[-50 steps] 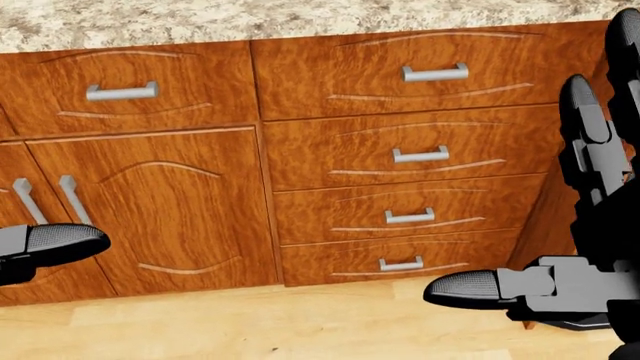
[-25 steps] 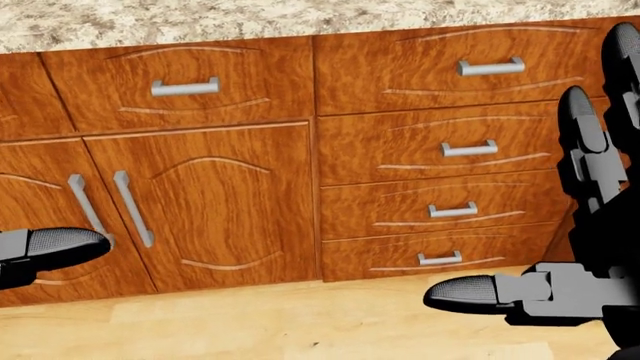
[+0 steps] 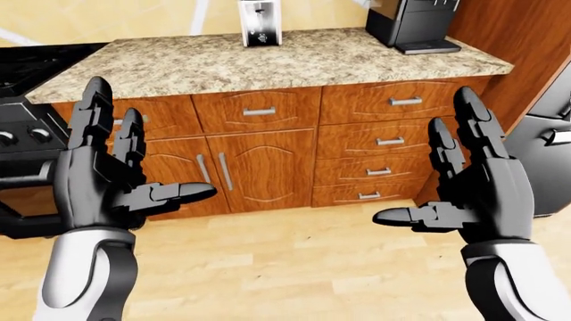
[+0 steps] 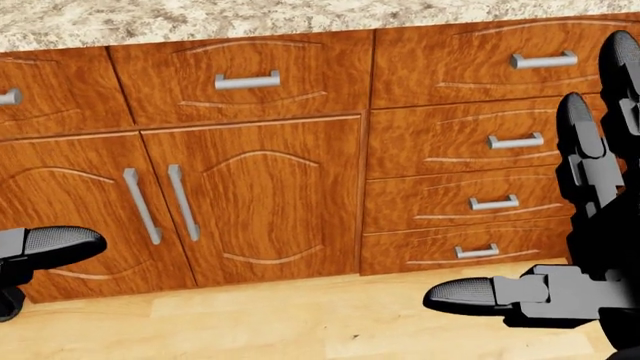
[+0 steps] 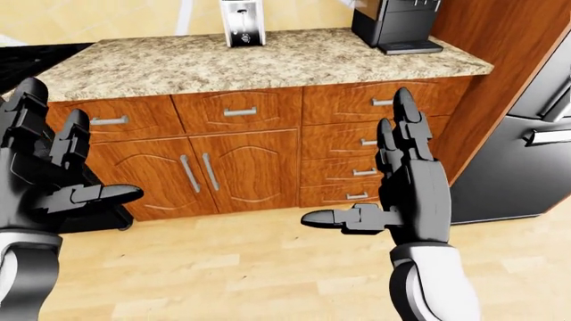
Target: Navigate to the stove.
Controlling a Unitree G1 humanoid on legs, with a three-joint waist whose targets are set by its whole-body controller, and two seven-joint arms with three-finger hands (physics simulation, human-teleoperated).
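The black stove [image 3: 22, 134] shows at the left edge of the left-eye view, with knobs and a dark cooktop beside the granite counter [image 3: 268, 60]. My left hand [image 3: 112, 180] is open and empty, fingers up, in the lower left of that view. My right hand [image 3: 464, 187] is open and empty at the lower right. In the head view only a left fingertip [image 4: 55, 246] and the right hand [image 4: 560, 247] show against the wooden cabinets [image 4: 250, 202].
Wooden cabinet doors [image 3: 236, 170] and a drawer stack [image 3: 383, 144] stand under the counter. A white appliance [image 3: 259, 23] and a black coffee machine [image 3: 415, 23] sit on the counter. A dark steel fridge [image 5: 535, 147] stands at the right. Pale wood floor [image 3: 294, 261] lies below.
The whole head view has shifted: the cabinets slide to the right in the picture, so the camera has moved left. My hands keep the same pose.
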